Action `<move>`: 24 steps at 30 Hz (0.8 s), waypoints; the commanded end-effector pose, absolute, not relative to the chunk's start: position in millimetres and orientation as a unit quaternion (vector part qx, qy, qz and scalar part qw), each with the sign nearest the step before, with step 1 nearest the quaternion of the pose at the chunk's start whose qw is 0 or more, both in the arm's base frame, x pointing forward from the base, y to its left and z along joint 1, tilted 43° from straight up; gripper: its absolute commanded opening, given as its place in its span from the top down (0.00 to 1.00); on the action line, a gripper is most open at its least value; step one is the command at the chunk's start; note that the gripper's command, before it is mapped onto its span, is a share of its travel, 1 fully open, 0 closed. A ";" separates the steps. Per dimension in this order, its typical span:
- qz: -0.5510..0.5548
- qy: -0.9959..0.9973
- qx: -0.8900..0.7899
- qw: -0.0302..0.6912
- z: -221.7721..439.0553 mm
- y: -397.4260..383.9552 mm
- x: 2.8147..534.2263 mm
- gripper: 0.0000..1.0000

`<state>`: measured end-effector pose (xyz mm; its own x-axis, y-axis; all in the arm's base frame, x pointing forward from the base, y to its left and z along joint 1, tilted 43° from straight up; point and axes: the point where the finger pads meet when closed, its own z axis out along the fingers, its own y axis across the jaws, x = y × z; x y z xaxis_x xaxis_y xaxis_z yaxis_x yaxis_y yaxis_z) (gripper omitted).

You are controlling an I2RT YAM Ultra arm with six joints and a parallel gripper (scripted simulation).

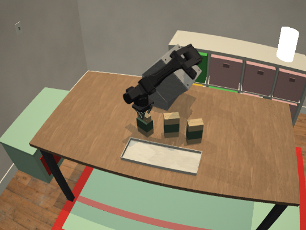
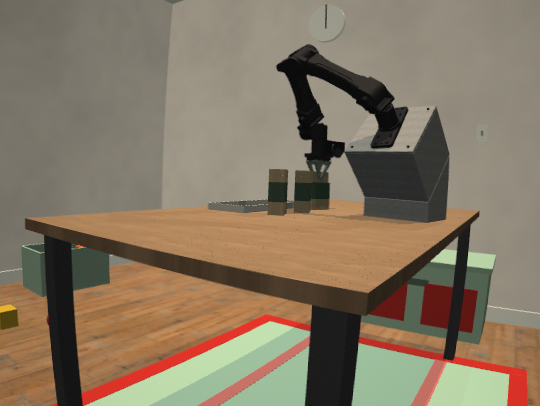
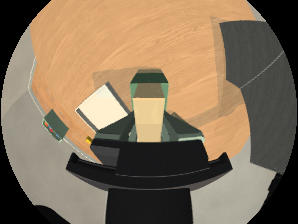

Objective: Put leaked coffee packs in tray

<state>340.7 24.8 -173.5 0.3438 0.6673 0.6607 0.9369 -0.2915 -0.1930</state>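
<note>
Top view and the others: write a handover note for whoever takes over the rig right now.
Gripper: shut on the leftmost pack in the top view, which stands on the table.
Middle pack and rightmost pack: upright, untouched by the fingers.
Tray: no pack in it.
Done: squeeze on the leftmost pack; its top looks pinched in, so probably soft.
Left: tray that pack if soft, feel the other two, tray any soft one, leave good ones standing where they started.
</note>
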 end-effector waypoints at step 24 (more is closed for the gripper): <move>-0.237 -0.518 -0.773 0.279 -166.0 15.5 341.9 0.76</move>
